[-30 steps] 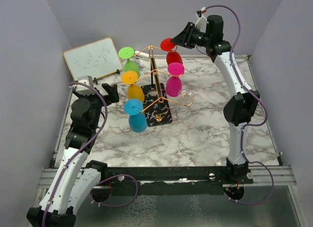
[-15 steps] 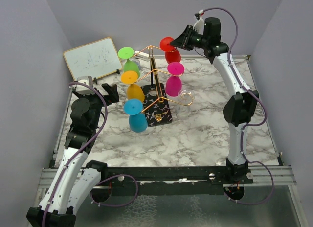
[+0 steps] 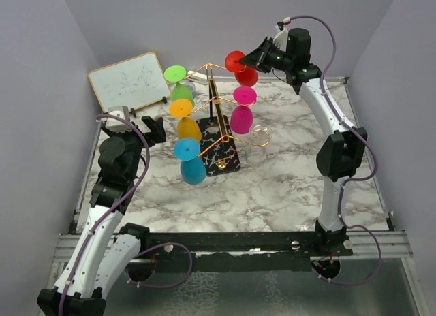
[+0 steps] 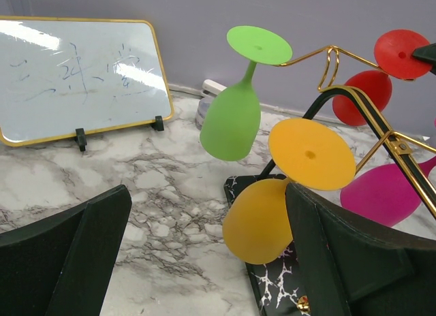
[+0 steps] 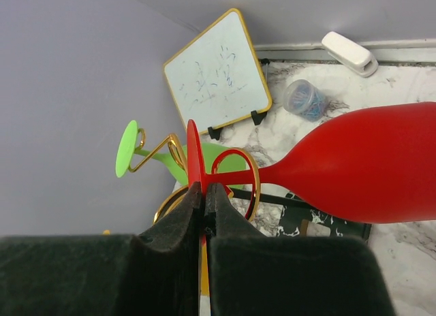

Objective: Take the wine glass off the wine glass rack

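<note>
The gold wire wine glass rack (image 3: 216, 118) stands on its black veined base (image 3: 225, 158) at mid table. It holds green, orange, blue and magenta glasses. My right gripper (image 3: 255, 58) is shut on the foot disc of the red wine glass (image 3: 246, 75) at the rack's top right arm. In the right wrist view the fingers (image 5: 185, 217) pinch the disc's edge. The red stem crosses the gold end loop (image 5: 253, 183), and the bowl (image 5: 368, 159) points right. My left gripper (image 3: 155, 129) is open and empty, left of the rack, with the orange glass (image 4: 262, 217) just ahead of it.
A small whiteboard (image 3: 127, 80) leans at the back left. A white stapler (image 5: 349, 52) and a small clear jar (image 5: 304, 99) lie by the back wall. Grey walls close in on the left, back and right.
My right gripper has shifted slightly right with the red glass, and the bowl has swung up toward the gripper. The left arm has not moved.
</note>
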